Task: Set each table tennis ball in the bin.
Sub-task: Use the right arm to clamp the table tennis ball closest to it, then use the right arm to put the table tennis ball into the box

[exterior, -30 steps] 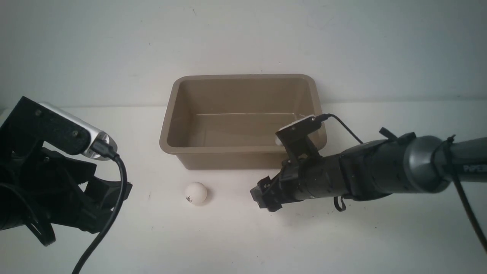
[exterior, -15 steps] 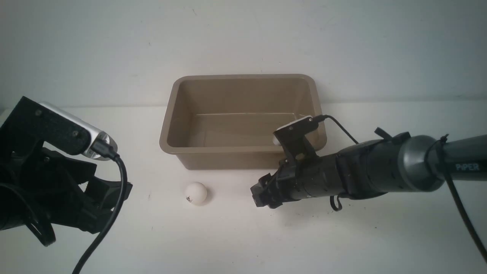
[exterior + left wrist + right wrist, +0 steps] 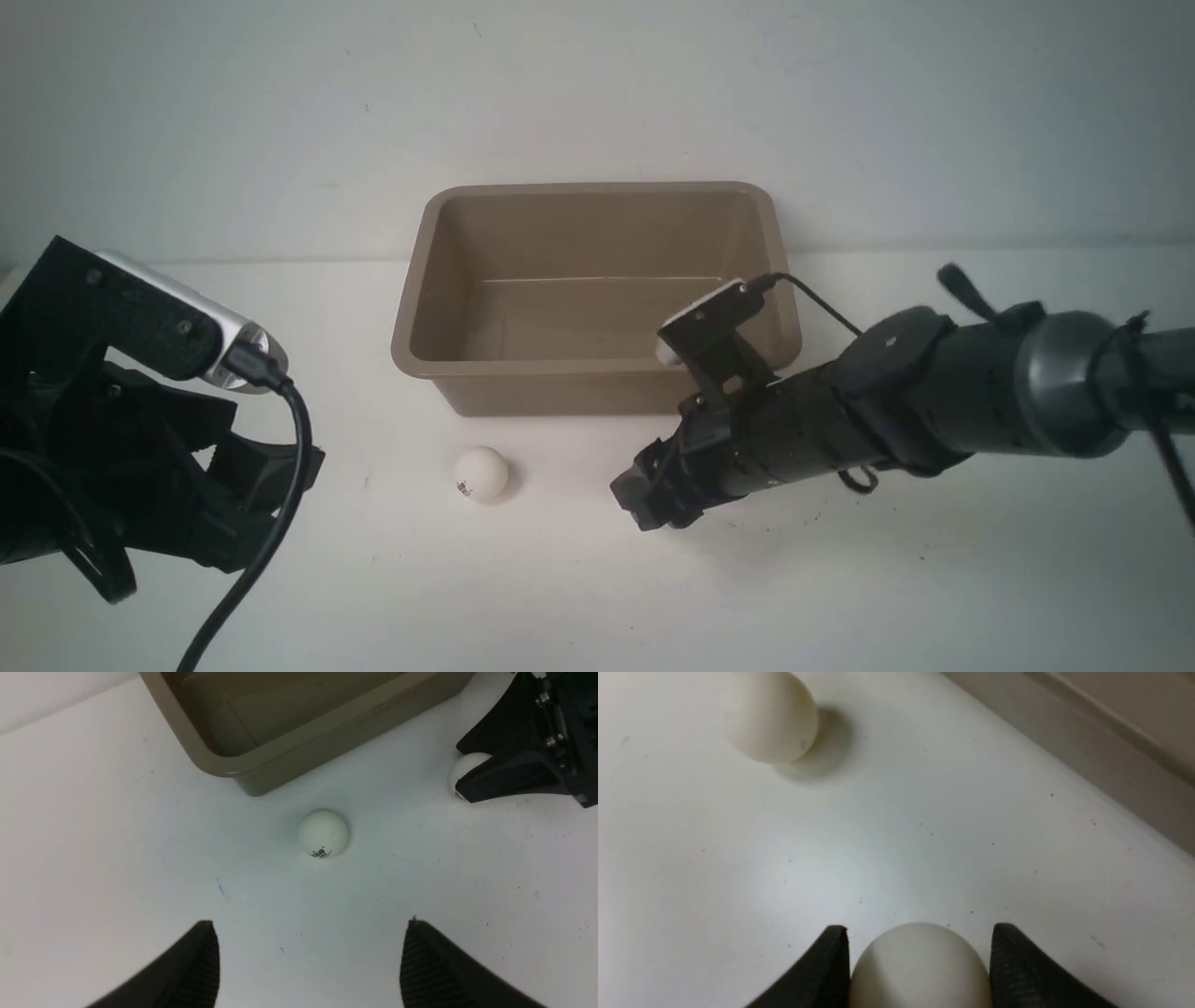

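One white table tennis ball [image 3: 482, 474] with a small dark mark lies free on the table, just in front of the taupe bin [image 3: 597, 370]; it also shows in the left wrist view [image 3: 323, 832] and the right wrist view [image 3: 770, 716]. My right gripper [image 3: 920, 929] is shut on a second table tennis ball [image 3: 920, 970], low over the table to the right of the first. This second ball [image 3: 467, 767] peeks out between the black fingers in the left wrist view and is hidden in the front view. My left gripper [image 3: 310, 924] stands open and empty, short of the free ball.
The bin's inside shows nothing in it. A white wall rises right behind the bin. My right arm [image 3: 934, 401] stretches in from the right, across the bin's front right corner. The left arm's bulk and cable [image 3: 271, 523] fill the near left.
My right gripper has closed on the ball between its fingers. The right arm has tilted up at the rear and its tip shifted slightly down in the front view. The left arm and the free ball have not moved.
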You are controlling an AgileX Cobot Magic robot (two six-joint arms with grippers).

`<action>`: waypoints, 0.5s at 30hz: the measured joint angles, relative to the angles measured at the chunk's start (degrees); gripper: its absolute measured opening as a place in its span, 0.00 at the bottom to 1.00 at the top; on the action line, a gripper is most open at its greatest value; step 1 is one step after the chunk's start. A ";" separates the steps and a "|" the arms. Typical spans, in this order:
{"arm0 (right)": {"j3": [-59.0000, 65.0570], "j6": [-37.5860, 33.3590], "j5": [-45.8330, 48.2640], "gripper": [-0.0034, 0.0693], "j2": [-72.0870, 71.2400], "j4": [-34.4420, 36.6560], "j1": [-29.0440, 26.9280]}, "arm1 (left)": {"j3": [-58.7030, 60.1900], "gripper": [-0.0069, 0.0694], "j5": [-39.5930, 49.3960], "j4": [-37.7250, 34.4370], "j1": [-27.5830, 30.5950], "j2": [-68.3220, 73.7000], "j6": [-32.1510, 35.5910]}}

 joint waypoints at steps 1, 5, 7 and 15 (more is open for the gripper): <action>0.00 4.02 1.23 0.53 -1.93 -6.15 0.00 | 0.00 0.70 0.00 0.00 0.00 0.00 0.00; 0.00 13.25 3.86 0.53 -7.52 -16.77 0.00 | 0.00 0.70 0.00 0.00 0.00 0.00 0.00; 0.05 15.24 4.67 0.53 -10.48 -19.50 0.00 | 0.00 0.70 0.00 0.00 0.00 0.00 0.01; -3.01 13.74 -2.29 0.53 -16.65 -20.74 0.00 | 0.00 0.70 0.00 0.00 0.00 0.00 0.01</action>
